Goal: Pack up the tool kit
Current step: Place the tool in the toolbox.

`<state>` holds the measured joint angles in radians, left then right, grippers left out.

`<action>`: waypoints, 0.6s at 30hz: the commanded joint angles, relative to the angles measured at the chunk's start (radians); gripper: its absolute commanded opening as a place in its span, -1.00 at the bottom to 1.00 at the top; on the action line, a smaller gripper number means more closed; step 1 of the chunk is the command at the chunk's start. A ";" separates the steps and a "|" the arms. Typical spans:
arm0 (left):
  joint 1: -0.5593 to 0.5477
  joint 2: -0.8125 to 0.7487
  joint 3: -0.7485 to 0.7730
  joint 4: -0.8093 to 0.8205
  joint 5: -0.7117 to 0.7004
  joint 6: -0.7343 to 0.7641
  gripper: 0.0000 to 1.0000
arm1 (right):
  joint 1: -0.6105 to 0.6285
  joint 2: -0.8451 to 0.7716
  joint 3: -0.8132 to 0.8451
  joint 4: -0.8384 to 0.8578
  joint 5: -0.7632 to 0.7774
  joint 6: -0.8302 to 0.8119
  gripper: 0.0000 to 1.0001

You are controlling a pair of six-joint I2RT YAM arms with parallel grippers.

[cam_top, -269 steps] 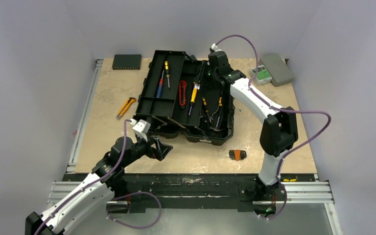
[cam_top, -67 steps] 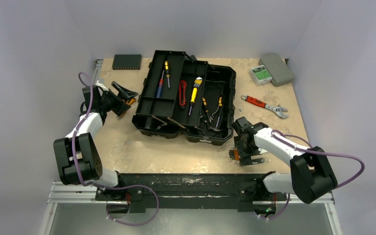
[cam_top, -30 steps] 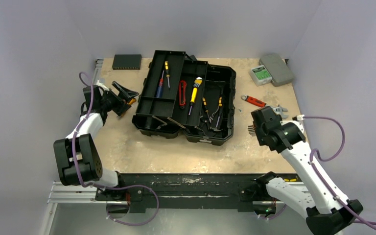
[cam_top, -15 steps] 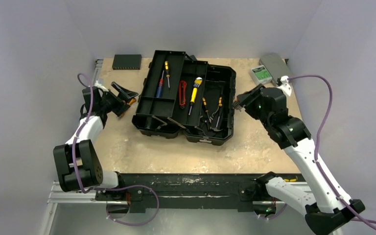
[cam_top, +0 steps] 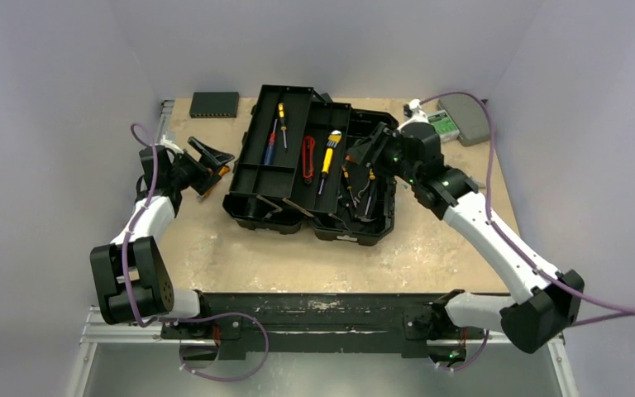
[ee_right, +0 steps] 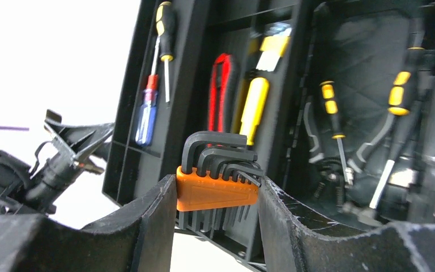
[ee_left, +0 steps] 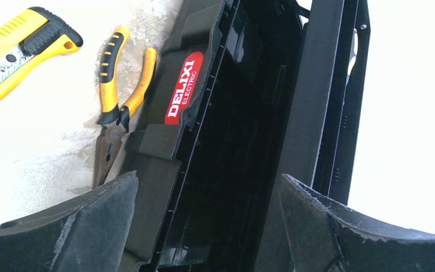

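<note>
The right gripper (ee_right: 215, 187), a second ago still lifting off the near right part of the surface (cam_top: 430, 248), now hangs over the right-hand well of the toolbox (cam_top: 343, 229). Its jaws pinch the hex key set (ee_right: 204, 195) by its smooth orange plastic holder, with the bent black steel keys fanned above. By my reading this piece only needs lowering and letting go, which leaves the tools lying outside the box. The toolbox is matte black moulded plastic with long ribbed trays. It sits open in the middle towards the far edge and already holds a red cutter (ee_right: 221, 93), a fat yellow-handled screwdriver (ee_right: 253, 107) and a slim blue-and-red screwdriver (ee_right: 146, 110). The left gripper (ee_left: 207, 178) has moved towards the left edge. Its jaws are spread wide and empty above the box's glossy red label (ee_left: 184, 88). The yellow-gripped pliers (ee_left: 116, 107) and a yellow-and-black utility knife (ee_left: 20, 45) lie just beside the box on the pale mottled top.
</note>
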<state>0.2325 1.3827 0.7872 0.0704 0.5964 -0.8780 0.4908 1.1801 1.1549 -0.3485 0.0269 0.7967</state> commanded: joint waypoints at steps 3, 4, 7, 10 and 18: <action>-0.004 -0.006 0.004 0.065 0.032 -0.014 0.82 | 0.117 0.165 0.178 0.148 -0.036 -0.067 -1.00; -0.005 -0.005 0.003 0.068 0.032 -0.015 0.82 | 0.129 0.195 0.207 0.150 -0.031 -0.076 -1.00; -0.006 -0.004 0.001 0.069 0.031 -0.015 0.82 | 0.150 0.293 0.315 0.154 -0.027 -0.114 -1.00; -0.007 -0.007 -0.001 0.070 0.027 -0.015 0.82 | 0.152 0.401 0.403 0.166 -0.029 -0.140 -1.00; -0.014 0.007 0.001 0.079 0.011 -0.014 0.82 | 0.152 0.643 0.620 0.155 -0.073 -0.174 -1.00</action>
<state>0.2283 1.3830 0.7872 0.0929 0.6086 -0.8814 0.6441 1.7584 1.6669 -0.2409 -0.0006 0.6682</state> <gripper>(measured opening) 0.909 0.464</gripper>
